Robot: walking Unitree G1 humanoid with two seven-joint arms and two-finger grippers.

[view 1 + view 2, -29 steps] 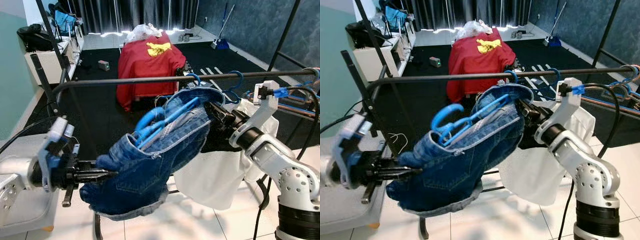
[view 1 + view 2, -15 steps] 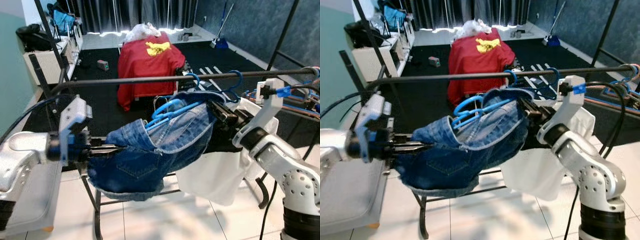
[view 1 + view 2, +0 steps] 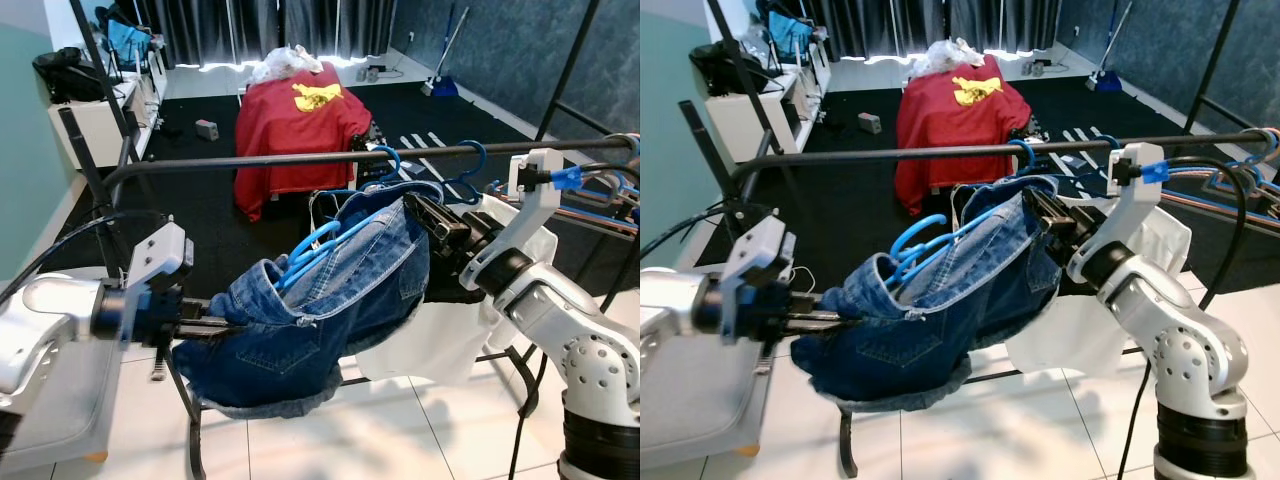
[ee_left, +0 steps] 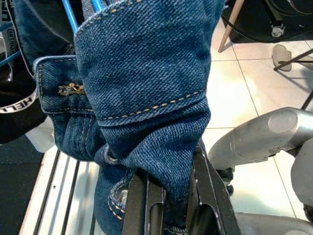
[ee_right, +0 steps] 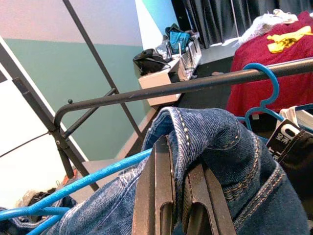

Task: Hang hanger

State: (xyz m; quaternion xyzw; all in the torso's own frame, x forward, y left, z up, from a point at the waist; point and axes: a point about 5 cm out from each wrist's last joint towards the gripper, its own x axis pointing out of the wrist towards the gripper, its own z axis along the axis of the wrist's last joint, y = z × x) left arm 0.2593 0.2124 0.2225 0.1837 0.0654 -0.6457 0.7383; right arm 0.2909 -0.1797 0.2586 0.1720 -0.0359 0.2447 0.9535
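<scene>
Below the long black clothes rail (image 3: 300, 158), blue denim jeans (image 3: 320, 310) on a blue plastic hanger (image 3: 318, 243), left claw (image 4: 168, 205) clamped on denim at 9 o'clock, right claw (image 5: 178, 196) pinching the waistband at 3 o'clock, red draped cloth (image 3: 297, 125) at 12 o'clock

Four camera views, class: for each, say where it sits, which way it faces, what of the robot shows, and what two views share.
Left eye view: head, looking down; left gripper and right gripper stretch denim shorts below rail.
Right eye view: same scene, both arms.
Left wrist view: along its fingers, clamping denim.
Right wrist view: along its fingers, towards the rail.
Shared: both wrist views show the blue hanger.
</scene>
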